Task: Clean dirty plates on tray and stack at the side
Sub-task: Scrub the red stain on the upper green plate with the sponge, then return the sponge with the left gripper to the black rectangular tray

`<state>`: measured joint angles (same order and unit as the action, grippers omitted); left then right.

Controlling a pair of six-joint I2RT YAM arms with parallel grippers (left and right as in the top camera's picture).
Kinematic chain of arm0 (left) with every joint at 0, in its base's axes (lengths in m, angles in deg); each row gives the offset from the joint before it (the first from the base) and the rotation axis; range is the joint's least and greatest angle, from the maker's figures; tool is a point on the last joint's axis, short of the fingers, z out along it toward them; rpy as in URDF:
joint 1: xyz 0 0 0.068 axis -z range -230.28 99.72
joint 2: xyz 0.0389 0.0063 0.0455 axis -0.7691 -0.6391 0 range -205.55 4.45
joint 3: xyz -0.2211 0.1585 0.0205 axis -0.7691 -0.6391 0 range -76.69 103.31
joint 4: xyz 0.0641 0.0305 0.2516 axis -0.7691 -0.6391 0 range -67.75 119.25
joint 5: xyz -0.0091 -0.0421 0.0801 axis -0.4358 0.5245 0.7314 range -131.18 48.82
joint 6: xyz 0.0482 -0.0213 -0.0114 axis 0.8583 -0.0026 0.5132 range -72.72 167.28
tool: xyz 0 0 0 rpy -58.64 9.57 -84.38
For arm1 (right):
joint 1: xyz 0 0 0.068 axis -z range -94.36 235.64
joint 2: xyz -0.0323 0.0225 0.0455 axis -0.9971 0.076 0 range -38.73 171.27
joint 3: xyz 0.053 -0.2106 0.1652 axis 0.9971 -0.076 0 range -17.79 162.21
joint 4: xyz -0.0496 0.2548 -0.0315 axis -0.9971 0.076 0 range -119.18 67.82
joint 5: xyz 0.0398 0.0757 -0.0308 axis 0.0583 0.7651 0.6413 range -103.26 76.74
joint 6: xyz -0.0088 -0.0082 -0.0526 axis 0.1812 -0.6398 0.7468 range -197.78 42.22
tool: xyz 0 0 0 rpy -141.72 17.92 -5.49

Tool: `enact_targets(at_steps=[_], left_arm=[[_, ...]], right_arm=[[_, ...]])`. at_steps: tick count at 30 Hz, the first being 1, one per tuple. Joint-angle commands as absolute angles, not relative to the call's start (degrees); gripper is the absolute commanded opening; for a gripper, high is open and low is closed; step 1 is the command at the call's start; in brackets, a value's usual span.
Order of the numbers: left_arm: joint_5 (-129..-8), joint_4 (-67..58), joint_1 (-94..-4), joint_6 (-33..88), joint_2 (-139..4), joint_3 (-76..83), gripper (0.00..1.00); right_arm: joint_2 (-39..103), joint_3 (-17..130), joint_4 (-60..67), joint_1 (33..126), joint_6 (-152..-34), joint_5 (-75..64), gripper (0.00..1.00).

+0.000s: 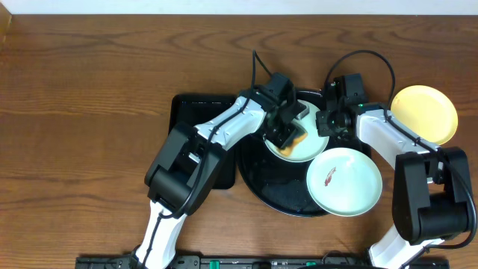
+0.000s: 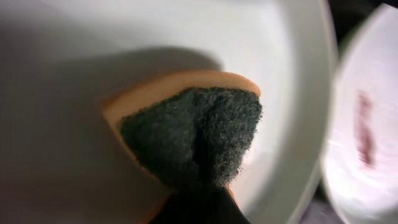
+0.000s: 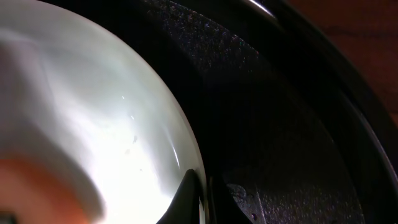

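Three round plates counted. Nearest: one glossy mint-white plate (image 1: 344, 181) with a single red-brown smear, overlapping the rim of the round glossy black tray (image 1: 269, 187). Behind it, on the tray, lies a second mint-white plate (image 1: 314, 146). The left gripper (image 1: 287, 133) jaws clamp one orange sponge (image 2: 193, 134), its coarse dark-green scouring face up, resting on that plate. The right gripper (image 1: 328, 125) jaws stand narrow at the plate's rim; whether they pinch it cannot be told. Farthest: one pale yellow plate (image 1: 424, 113) on the wooden surface (image 1: 89, 112), off the tray.
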<state>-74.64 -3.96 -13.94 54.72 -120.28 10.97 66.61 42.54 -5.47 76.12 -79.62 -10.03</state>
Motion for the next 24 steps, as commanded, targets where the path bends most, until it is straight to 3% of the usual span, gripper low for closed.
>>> enact_targets(at_steps=[1,6,12,19,24], left_arm=[[-85.43,-4.27,-14.14,53.13,-120.89,11.12,0.08],[-94.57,-1.19,-18.14,49.85,-117.42,13.83,0.08],[-92.58,0.8,-26.22,47.51,-108.35,14.44,0.09],[-68.01,-11.2,-34.25,46.72,-101.4,14.42,0.09],[-47.01,-20.64,-37.11,44.19,-102.05,12.19,0.09]], right_arm=[[67.35,42.41,-5.21,76.32,-78.97,-9.77,0.01],[67.35,42.41,-5.19,76.32,-78.99,-9.75,0.01],[67.35,42.41,-5.19,76.32,-78.97,-9.77,0.01],[67.35,42.41,-5.21,76.32,-78.99,-9.77,0.03],[67.35,42.41,-5.28,76.32,-79.01,-9.77,0.27]])
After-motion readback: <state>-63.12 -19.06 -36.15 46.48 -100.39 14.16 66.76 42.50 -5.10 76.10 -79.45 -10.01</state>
